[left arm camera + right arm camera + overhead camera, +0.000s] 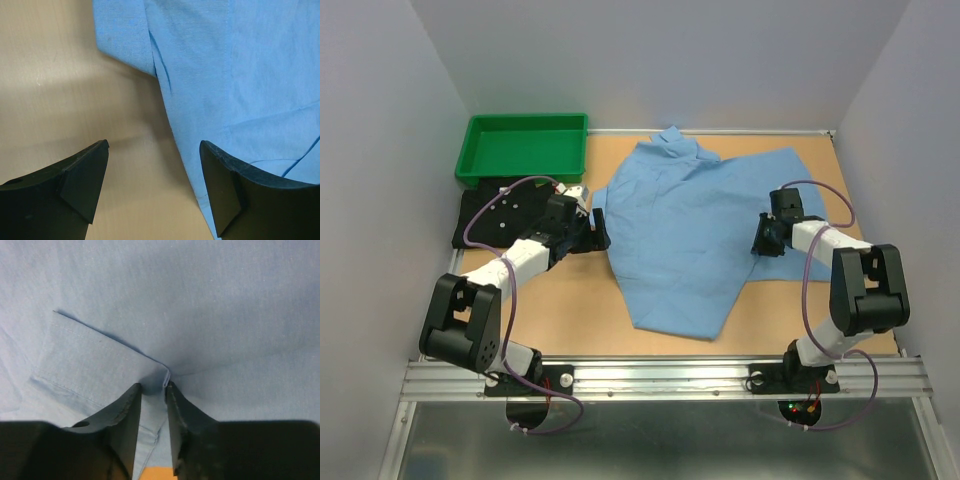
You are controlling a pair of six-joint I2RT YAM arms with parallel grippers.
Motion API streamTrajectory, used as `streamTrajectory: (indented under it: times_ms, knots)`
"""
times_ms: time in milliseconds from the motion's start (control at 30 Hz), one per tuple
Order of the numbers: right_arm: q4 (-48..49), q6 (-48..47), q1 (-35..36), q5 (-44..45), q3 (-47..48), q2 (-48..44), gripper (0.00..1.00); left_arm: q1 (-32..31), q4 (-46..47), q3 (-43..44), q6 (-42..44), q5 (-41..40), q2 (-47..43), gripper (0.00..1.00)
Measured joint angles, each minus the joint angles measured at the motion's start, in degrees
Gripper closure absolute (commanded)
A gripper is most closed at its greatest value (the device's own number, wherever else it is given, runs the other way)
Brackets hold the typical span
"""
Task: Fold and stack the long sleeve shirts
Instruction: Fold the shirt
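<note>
At mid-surface the light blue shirt (670, 230) lies spread flat, its long axis running from the collar (670, 135) at the far side to the hem (675, 325) at the near side. The two hands stand at opposite side edges of it, so the cloth lies between them.

Left hand (599, 228): wide open. In its wrist view the shirt's left edge passes between the fingers, one finger over cloth and the other over the bare surface (570, 310). Nothing is gripped.

Right hand (763, 240): fingers drawn almost together, pinching a folded edge of the same shirt at its right side. The cloth puckers at the pinch.

Judgement: the fold turns on a sideways carry across the long axis. The right hand has its hold and the shirt body lies inward, to its left. The left hand is nearer the left edge and needs to come down and close there.

Black shirt (505, 218): folded, lying beneath the left arm, just beside the green tray (525, 150). Stacking is not yet done.
</note>
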Motion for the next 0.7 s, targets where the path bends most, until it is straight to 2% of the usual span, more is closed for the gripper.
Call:
streamTrajectory:
  times_ms: [33,133,333,433,533,700]
  knots:
    - [0.0,0.13,0.0,0.76,0.0,0.07,0.87,0.0,0.02,0.0,0.0,0.0,0.04,0.15]
    - [-0.02,0.37,0.0,1.97,0.0,0.13,0.99,0.0,0.02,0.0,0.0,-0.02,0.07,0.15]
    - [-0.72,0.33,0.0,0.72,-0.02,-4.9,0.99,0.0,-0.04,0.33,-0.02,-0.48,0.17,0.15]
    - [-1.33,0.81,0.0,-1.14,-0.11,-12.13,1.0,0.0,-0.11,0.39,-0.04,-1.16,0.17,0.15]
    - [-2.51,3.23,0.0,-1.51,-1.64,-23.19,1.0,0.0,-0.42,0.42,-0.37,-1.97,0.17,0.15]
    - [-10.08,8.9,0.0,-0.66,-5.62,-37.57,0.99,0.0,-1.57,0.42,-1.62,-3.67,0.17,0.16]
